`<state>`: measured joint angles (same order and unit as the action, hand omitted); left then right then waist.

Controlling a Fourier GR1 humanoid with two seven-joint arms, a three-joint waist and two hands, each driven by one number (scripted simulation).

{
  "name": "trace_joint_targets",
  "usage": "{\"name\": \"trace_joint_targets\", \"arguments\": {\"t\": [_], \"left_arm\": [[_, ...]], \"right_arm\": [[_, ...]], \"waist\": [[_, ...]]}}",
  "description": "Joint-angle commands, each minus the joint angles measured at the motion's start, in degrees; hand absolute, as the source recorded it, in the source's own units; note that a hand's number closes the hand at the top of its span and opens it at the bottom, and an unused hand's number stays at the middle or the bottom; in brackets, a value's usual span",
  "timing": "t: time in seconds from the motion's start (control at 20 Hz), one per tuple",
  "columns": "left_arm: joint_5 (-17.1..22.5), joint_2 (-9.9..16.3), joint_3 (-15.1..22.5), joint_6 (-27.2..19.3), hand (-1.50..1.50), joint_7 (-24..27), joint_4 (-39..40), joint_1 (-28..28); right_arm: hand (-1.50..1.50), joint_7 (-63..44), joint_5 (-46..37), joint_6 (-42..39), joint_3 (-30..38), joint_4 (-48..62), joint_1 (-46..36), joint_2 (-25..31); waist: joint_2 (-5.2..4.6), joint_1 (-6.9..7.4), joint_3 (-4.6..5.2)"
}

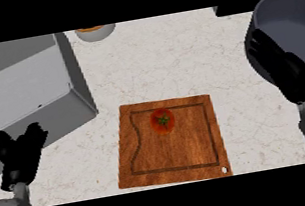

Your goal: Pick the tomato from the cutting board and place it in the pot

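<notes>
In the head view, a pale, marble-patterned worktop (170,56) fills the middle of the scene. A rectangular brown wooden cutting board (171,145) with a groove running round its edge lies flat on it, near the lower centre. The small round red tomato (162,121) with a green stem top sits on the upper part of that board, inside the groove, with nothing touching it.

At the upper right stands the large dark grey round pot (299,24), its open interior showing, well apart from the board. The black right hand (292,71) shows in front of the pot's near left side, raised above its grey forearm, with its fingers (263,53) straight and spread apart, holding nothing. It is well clear of the tomato.

At the lower left the black left hand (18,153) rests near the edge of the view with its fingers up and relaxed, apart, empty, beside the front of a large grey box-shaped metal sink basin (19,92) that takes up the upper left.

At the top edge, between the basin and the pot, part of a small pale round bowl with orange-brown contents (95,31) shows on the worktop.
</notes>
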<state>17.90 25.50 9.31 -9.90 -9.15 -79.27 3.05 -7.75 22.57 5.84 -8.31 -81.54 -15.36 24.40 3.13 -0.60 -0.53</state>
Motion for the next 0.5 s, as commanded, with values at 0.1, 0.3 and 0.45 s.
{"name": "trace_joint_targets", "arguments": {"t": [0.1,0.3,0.45], "left_arm": [[-0.91,-1.33,-0.18,-0.43,0.00,3.51,-6.03,6.71],[-0.75,-2.99,-0.17,-1.57,0.00,4.15,-6.73,8.72],[0.01,-5.36,-0.93,-2.45,0.00,6.43,-9.59,14.02]], "right_arm": [[1.50,6.13,5.70,-16.55,-6.22,-5.59,-11.51,-4.48],[1.50,14.04,-5.70,-22.45,-7.11,-12.51,-22.91,3.75],[-1.50,23.90,-4.72,-31.44,-9.22,-6.75,-23.95,1.53]], "waist": [[-2.70,6.58,0.13],[0.87,8.02,1.14],[-5.11,8.43,0.11]]}}
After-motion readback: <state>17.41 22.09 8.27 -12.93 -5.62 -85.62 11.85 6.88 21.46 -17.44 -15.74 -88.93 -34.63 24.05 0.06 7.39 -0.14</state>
